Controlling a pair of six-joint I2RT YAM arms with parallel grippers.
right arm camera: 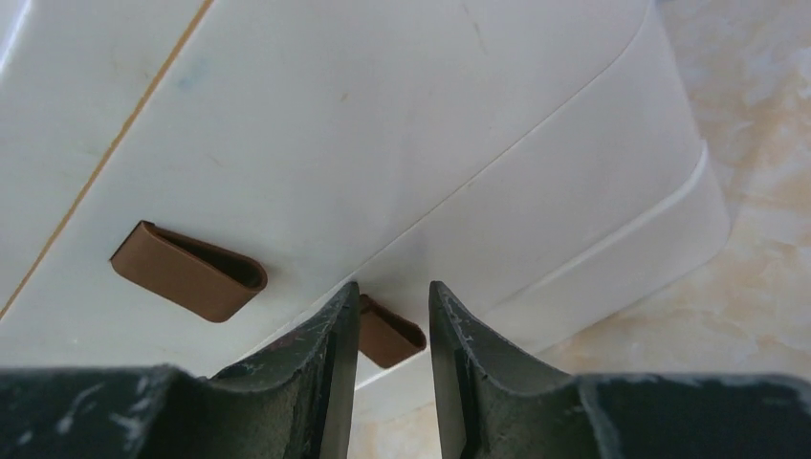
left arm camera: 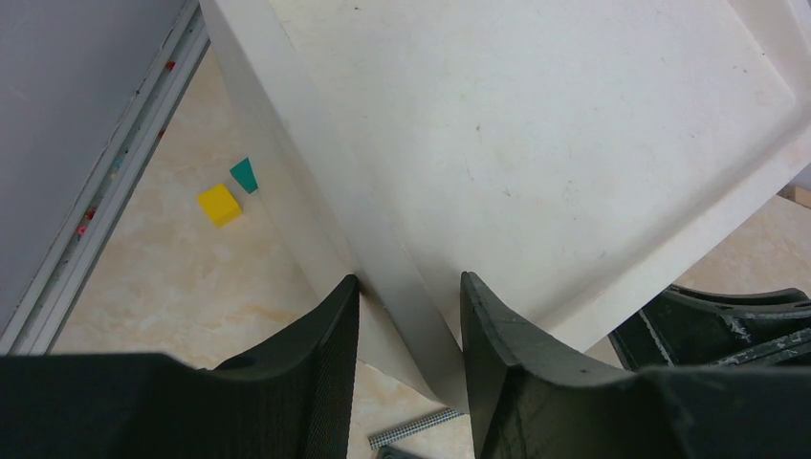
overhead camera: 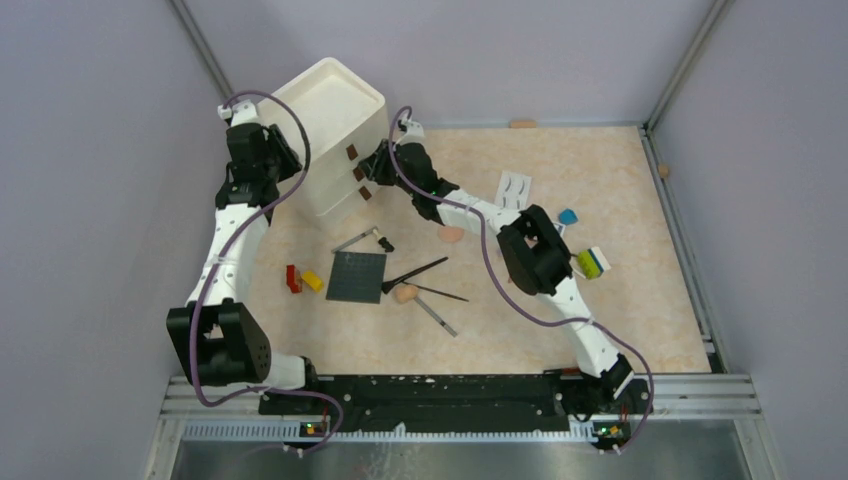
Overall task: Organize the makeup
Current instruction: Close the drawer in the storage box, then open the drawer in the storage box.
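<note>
The white drawer cabinet point(overhead camera: 335, 110) fills the back-left corner; the left tool point(left arm camera: 409, 280) clamps its top edge, the right tool's open fingers straddle a brown handle point(right arm camera: 390, 342). A studded plate point(overhead camera: 356, 276), brushes point(overhead camera: 415, 272) and bricks point(overhead camera: 300, 280) crowd the middle; bare tabletop point(overhead camera: 620, 320) lies near-right.

plate point(overhead camera: 356, 277) left of brushes point(overhead camera: 420, 270), before drawers point(overhead camera: 335, 125)

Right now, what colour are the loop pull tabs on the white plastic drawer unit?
Brown pull tabs on the white drawer unit; clearest in the right wrist view.
</note>
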